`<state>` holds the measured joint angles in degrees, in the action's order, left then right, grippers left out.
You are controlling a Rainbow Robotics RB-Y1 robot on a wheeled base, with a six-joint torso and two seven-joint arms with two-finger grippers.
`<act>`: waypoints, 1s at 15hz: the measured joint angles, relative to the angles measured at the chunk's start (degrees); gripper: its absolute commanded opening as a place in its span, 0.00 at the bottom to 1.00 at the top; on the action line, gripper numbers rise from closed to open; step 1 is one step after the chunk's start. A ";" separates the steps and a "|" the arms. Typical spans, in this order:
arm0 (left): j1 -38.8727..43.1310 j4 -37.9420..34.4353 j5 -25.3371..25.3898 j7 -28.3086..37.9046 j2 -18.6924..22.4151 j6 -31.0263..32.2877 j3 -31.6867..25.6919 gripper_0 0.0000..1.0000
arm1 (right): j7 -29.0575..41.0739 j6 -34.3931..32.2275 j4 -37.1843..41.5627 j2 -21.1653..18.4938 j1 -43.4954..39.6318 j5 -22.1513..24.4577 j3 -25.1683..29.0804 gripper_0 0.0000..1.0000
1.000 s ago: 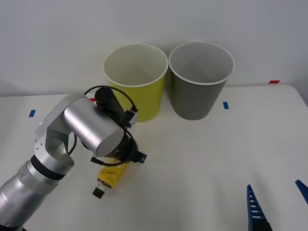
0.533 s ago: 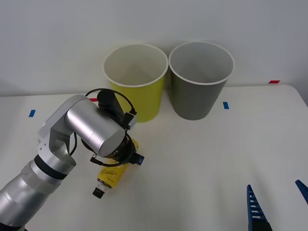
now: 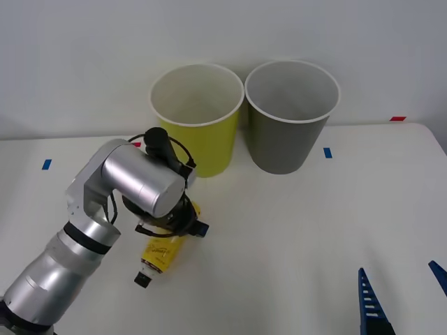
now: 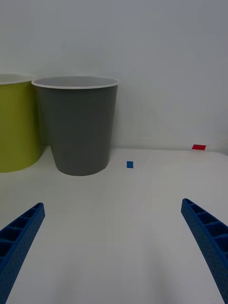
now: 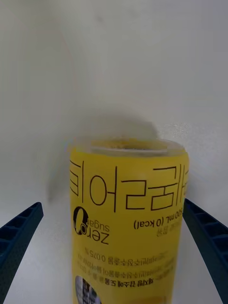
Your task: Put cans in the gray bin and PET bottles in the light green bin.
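The PET bottle, slim with a yellow label and black cap, lies on the white table with its cap toward the front edge. My left arm hangs right over its far end. In the left wrist view the bottle fills the space between the two blue fingers of my left gripper, which is open and straddles it. At the back stand the light green bin and, to its right, the gray bin, both upright. My right gripper waits open at the front right corner, facing the gray bin.
Small blue tape marks and a red one lie on the table. A plain wall rises behind the bins. Open tabletop stretches between the bottle and my right gripper.
My left arm has shifted a little to the right and settled closer over the bottle. The bottle, both bins and my right gripper have stayed put.
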<state>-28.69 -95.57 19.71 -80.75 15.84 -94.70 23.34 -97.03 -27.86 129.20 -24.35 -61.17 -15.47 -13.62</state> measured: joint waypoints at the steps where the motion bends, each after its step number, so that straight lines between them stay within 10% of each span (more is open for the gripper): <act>1: -0.02 0.39 -0.49 -0.43 -0.20 0.19 -0.13 1.00 | 0.00 0.00 0.00 0.00 0.00 0.00 0.00 1.00; 8: 0.02 1.40 -0.89 -0.39 2.20 3.01 3.95 1.00 | 0.00 0.00 0.00 0.00 0.00 0.00 0.00 1.00; 9: 0.05 1.44 -0.76 -0.42 2.29 3.02 3.86 0.80 | 0.00 0.00 0.00 0.00 0.00 0.00 0.00 1.00; 10: 0.04 1.43 -0.61 -0.49 2.31 3.03 3.62 0.00 | 0.00 0.00 0.00 0.00 0.00 0.00 0.00 1.00; 15: 0.03 1.43 1.07 -3.27 1.60 2.66 0.78 0.00 | 0.00 0.00 0.00 0.00 0.00 0.00 0.00 1.00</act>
<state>-28.66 -94.14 20.78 -84.02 17.44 -92.04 24.12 -97.03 -27.86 129.20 -24.35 -61.17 -15.47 -13.62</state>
